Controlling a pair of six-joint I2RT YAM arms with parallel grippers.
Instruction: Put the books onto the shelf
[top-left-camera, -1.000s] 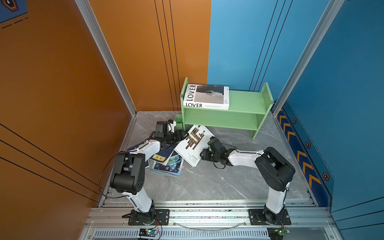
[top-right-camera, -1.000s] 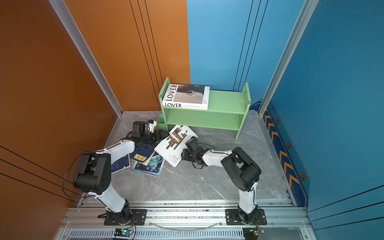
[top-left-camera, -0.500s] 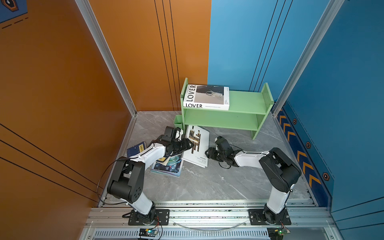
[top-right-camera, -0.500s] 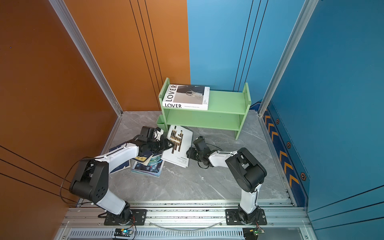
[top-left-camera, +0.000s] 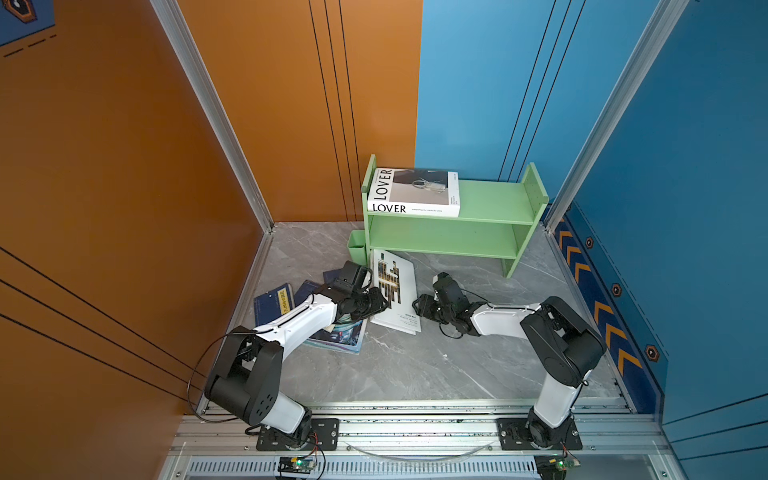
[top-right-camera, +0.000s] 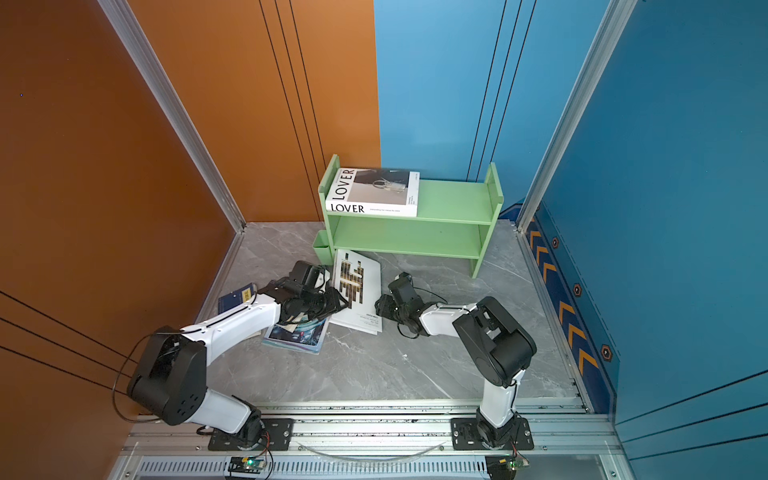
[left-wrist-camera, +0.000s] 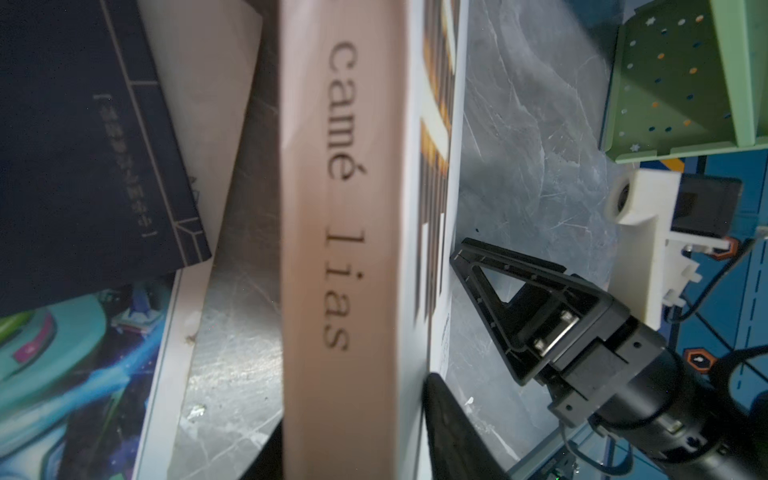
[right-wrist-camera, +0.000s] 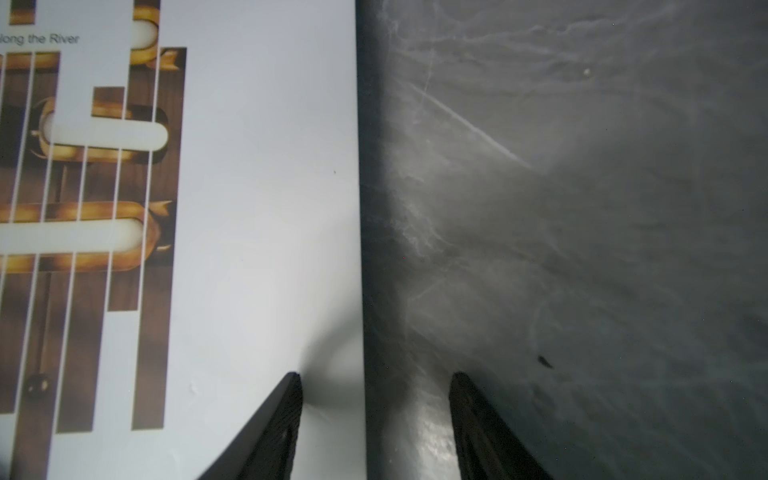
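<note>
A thick white book (top-left-camera: 395, 291) (top-right-camera: 357, 291) with brown bars on its cover is tilted up off the grey floor in front of the green shelf (top-left-camera: 490, 203) (top-right-camera: 453, 199). My left gripper (top-left-camera: 384, 305) (left-wrist-camera: 353, 407) is closing on its spine edge, with one finger (left-wrist-camera: 449, 415) pressed on the cover. My right gripper (top-left-camera: 417, 305) (right-wrist-camera: 374, 376) stands open astride the opposite edge, one finger over the cover and one over the floor. The white LOVER book (top-left-camera: 415, 193) (top-right-camera: 374, 193) lies on the shelf's top tier. A teal magazine (top-left-camera: 343, 336) (left-wrist-camera: 62, 374) and navy books (top-left-camera: 276, 301) (left-wrist-camera: 83, 145) lie under my left arm.
A small green cup (top-left-camera: 357, 249) (left-wrist-camera: 665, 83) hangs on the shelf's left side, close to the white book's far corner. The shelf's lower tier (top-left-camera: 440, 239) holds nothing. Orange and blue walls close in the floor (top-left-camera: 415, 365) on three sides.
The white book has swung round, so its long side points at the shelf. My left gripper came to its spine edge and began to close on it. My right gripper drew back to the right edge.
</note>
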